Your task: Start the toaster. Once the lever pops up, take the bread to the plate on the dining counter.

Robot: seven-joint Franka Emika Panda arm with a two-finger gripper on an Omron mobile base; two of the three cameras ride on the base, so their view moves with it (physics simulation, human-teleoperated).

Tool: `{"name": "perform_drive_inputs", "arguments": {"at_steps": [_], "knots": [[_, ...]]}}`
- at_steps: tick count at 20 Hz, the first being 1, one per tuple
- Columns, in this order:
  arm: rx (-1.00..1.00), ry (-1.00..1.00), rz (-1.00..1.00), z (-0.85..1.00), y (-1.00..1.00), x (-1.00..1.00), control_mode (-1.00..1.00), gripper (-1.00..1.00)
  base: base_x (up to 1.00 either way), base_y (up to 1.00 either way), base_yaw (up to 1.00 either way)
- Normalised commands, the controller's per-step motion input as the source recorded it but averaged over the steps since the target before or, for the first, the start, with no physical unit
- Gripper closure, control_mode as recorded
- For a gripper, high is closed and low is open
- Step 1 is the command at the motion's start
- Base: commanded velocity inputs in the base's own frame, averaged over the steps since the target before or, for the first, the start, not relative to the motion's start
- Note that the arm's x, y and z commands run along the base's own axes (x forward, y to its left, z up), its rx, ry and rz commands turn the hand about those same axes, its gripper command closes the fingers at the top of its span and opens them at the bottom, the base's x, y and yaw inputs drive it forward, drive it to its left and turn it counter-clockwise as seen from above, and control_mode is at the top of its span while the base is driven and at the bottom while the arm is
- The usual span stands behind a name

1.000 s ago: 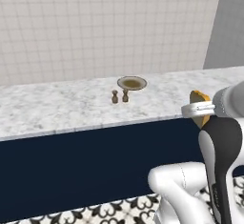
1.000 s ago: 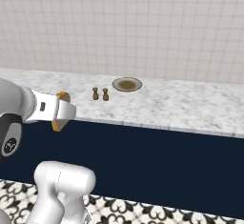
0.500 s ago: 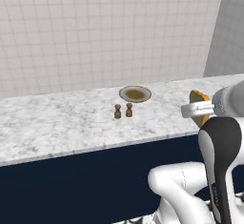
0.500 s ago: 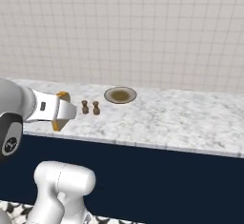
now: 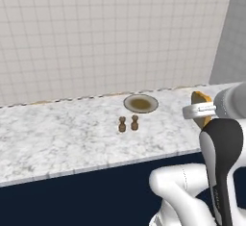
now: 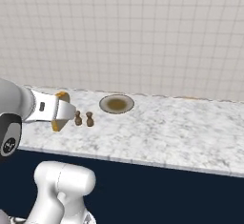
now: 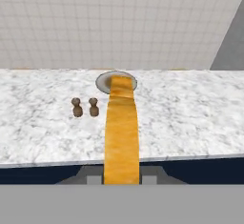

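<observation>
So the dining counter [image 5: 57,138] is now closer up.
Bread [image 7: 121,132] is kept pinched in the gripper [image 7: 121,179]; the plate [image 5: 141,103] is nearly within reach.

Veined marble dining counter [image 5: 57,138], matt tiled wall [image 5: 96,32], wooden-looking shakers [image 5: 128,123].

The white arm reaches level and forward — its pincer [image 7: 122,179] clamped on the bread [image 7: 121,132].

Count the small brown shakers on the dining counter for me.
2. The two shakers stand side by side on the dining counter, just in front of the plate: one shaker left, the other shaker right. None looks hidden.
</observation>
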Motion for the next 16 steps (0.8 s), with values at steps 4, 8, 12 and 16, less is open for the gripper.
{"name": "perform_drive_inputs", "arguments": {"at_steps": [4, 8, 12, 16], "knots": [[0.00, 0.00, 0.00, 0.00, 0.00, 0.00, 1.00, 1.00, 0.42, -0.33, 0.11], [0.00, 0.00, 0.00, 0.00, 0.00, 0.00, 1.00, 1.00, 0.30, -0.33, 0.08], [0.14, 0.00, 0.08, 0.00, -0.36, 0.62, -1.00, 1.00, 0.00, 0.00, 0.00], [0.17, 0.01, 0.06, 0.00, -0.27, 0.99, -1.00, 1.00, 0.00, 0.00, 0.00]]}}
